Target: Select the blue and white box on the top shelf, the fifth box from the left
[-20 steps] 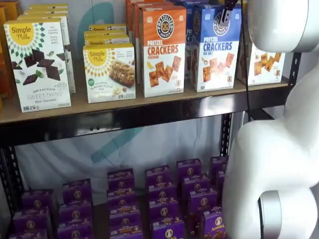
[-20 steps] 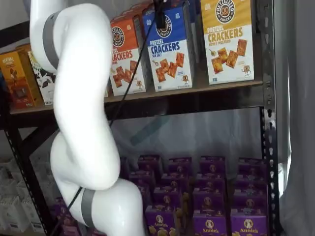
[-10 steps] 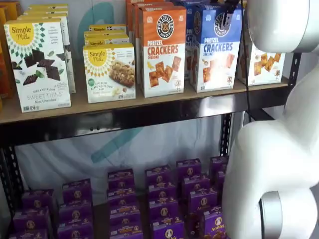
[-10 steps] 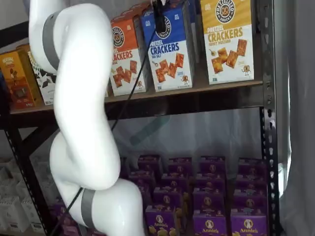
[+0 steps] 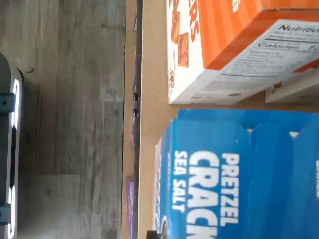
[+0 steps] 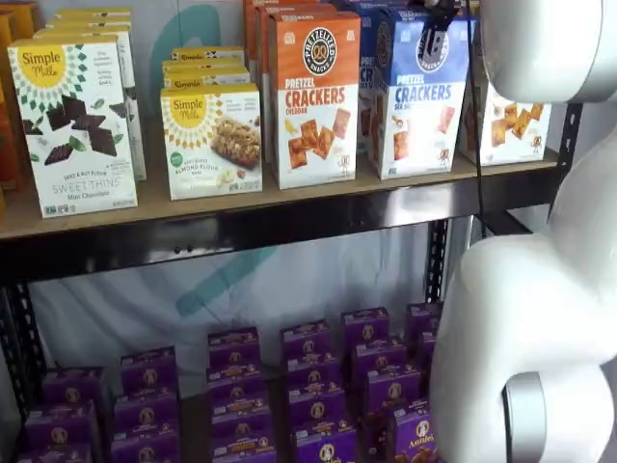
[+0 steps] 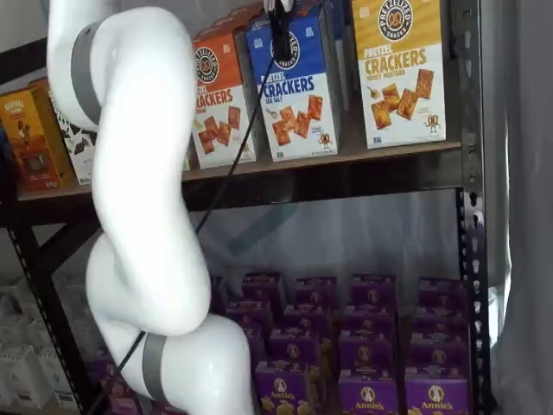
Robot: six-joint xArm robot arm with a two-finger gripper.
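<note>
- The blue and white box [image 6: 419, 96] stands on the top shelf [image 6: 241, 207], tipped so that its top leans forward out of the row; its lower edge rests on the board [image 7: 302, 95].
- The gripper [image 6: 436, 34] is at the box's top edge, and in both shelf views a black finger [image 7: 281, 35] lies over the upper front face, across the round logo.
- Only that front finger shows plainly, so I cannot tell whether the fingers are clamped on the box or merely against it.
- A black cable [image 7: 233, 164] hangs from the gripper down past the shelf rail.
- The orange and white Cheddar box [image 6: 313, 96] stands upright just beside the blue box, on its left as seen in a shelf view; the two are very close.
- The yellow-topped cracker box [image 7: 399, 69] stands on the other side, apart from the blue box by a clear gap.
- In the wrist view the blue box [image 5: 234, 174] fills much of the frame, with "PRETZEL" and "SEA SALT" readable, and the Cheddar box [image 5: 234, 50] lies next to it with its nutrition panel showing.
- The Simple Mills boxes [image 6: 212, 135] stand further along the same shelf, well apart from the gripper.
- The white arm [image 7: 138, 199] crosses in front of the shelves, and purple boxes [image 6: 308, 386] fill the lower level.
</note>
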